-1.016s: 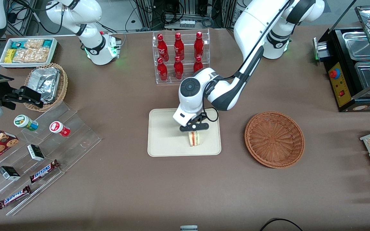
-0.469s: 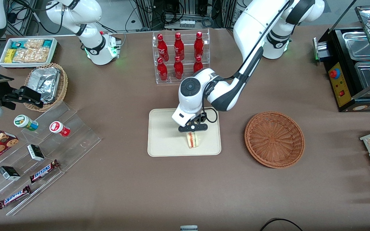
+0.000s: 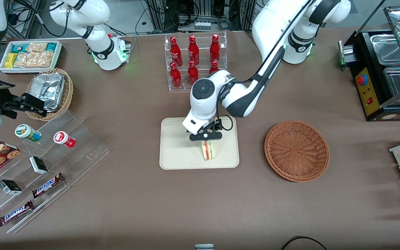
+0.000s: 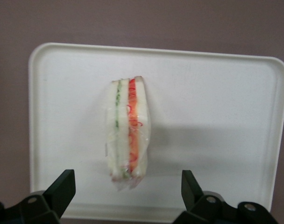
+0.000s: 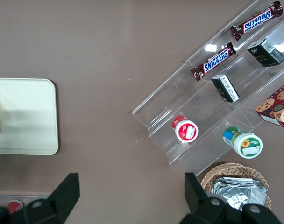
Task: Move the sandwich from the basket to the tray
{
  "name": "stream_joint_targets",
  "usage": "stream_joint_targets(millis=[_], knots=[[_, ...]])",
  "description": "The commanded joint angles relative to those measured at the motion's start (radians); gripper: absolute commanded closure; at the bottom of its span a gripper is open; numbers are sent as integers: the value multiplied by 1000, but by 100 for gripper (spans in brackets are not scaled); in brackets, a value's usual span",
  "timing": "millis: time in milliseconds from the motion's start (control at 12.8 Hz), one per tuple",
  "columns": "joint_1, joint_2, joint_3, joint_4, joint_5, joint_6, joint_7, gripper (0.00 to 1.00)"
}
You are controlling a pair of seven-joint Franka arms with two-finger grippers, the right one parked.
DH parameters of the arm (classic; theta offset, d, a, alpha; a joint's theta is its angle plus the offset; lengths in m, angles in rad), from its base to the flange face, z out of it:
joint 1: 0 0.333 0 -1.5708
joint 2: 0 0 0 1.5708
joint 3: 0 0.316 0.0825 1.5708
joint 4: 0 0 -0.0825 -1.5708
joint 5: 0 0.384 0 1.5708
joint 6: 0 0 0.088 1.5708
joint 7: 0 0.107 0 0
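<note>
Sandwich (image 3: 208,151) on tray (image 3: 175,152), hand (image 3: 205,136) above, basket (image 3: 296,150) beside.

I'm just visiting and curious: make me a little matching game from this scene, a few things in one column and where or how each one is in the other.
Things:
1. sandwich
2. basket
3. gripper
4. tray

States:
A. open, above the sandwich
B. holds nothing
C. lies on the tray
D. on the table beside the basket

Pairs: 1-C, 2-B, 3-A, 4-D

arm: glossy white, black joints | gripper (image 3: 206,136): black | black cable
</note>
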State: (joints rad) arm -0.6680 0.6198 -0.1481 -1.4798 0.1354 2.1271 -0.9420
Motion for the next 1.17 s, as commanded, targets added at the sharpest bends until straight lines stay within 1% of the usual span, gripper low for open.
stream_joint_targets(millis=[0, 156, 469, 625, 859, 1094], knots=[[33, -147, 10, -16, 1, -146, 20, 0], [93, -225, 10, -13, -16, -240, 122, 0], [172, -343, 12, -11, -8, -386, 146, 0], [252, -393, 10, -13, -16, -435, 204, 0], [349, -442, 10, -16, -16, -524, 351, 0], [480, -477, 12, -22, -17, -579, 576, 0]])
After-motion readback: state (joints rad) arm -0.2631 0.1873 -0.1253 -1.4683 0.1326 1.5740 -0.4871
